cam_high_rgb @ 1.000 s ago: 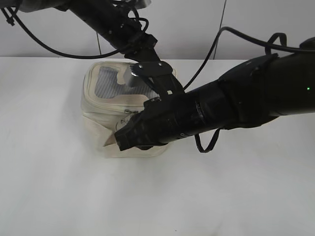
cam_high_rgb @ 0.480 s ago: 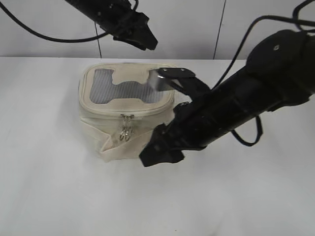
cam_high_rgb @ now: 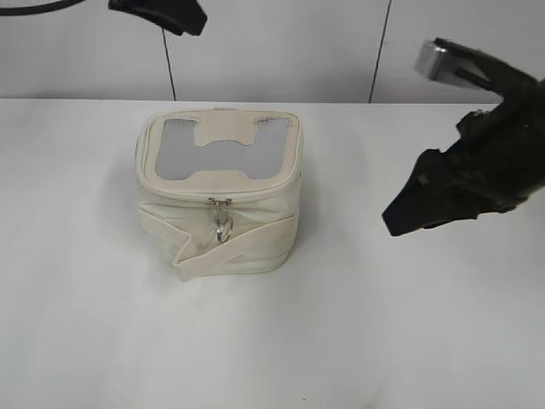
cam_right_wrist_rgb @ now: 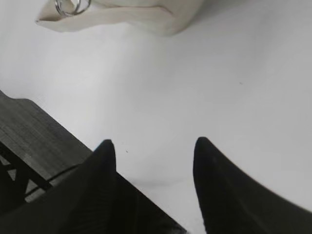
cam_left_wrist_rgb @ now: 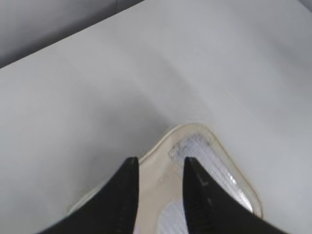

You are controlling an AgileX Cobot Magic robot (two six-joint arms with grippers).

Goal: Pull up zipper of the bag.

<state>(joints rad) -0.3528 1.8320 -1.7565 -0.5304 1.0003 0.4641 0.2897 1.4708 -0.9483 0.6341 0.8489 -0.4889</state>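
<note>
Bag (cam_high_rgb: 217, 200) stands alone; both claws (cam_high_rgb: 409, 209) hang apart.

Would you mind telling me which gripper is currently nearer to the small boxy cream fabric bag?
Left. The left gripper is well above the cream fabric bag, over its back rim; the right gripper is off to its right, open over the bare white table.

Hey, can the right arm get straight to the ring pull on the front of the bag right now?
Probably yes. The right gripper is open and empty, off to the bag's right, with only bare table between it and the ring pull, which hangs uncovered.
</note>
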